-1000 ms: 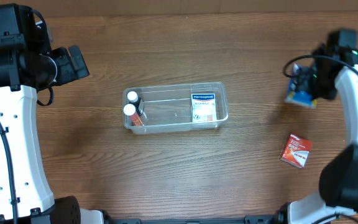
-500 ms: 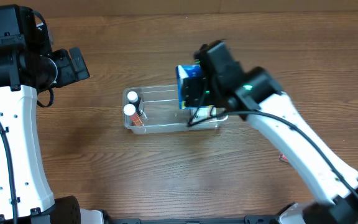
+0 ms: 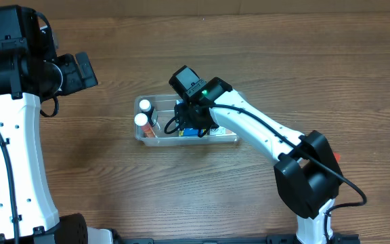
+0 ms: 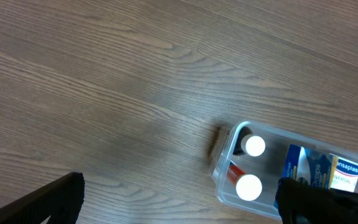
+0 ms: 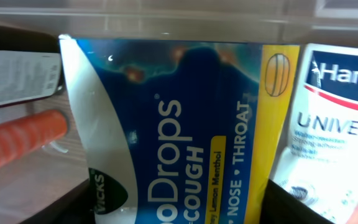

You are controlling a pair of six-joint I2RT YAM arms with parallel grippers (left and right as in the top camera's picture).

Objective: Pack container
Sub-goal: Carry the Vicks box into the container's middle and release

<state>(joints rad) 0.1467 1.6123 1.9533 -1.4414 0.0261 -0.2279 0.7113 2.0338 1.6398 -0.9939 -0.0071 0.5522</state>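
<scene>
The one container (image 3: 164, 138) sits at the middle of the desk, long side running left to right. The right gripper (image 3: 189, 123) reaches down into it, fingers clamped on the single blue cough-drop bag (image 5: 179, 124), which stands upright at the tub's centre. Two white-capped bottles (image 3: 143, 105) (image 3: 141, 120) stand at the tub's left end, one dark and one orange-red. One white plaster box (image 5: 334, 118) lies at the right end, just beside the bag. The left gripper (image 3: 81, 69) hangs near the desk's far left corner, fingers spread wide and holding nothing.
</scene>
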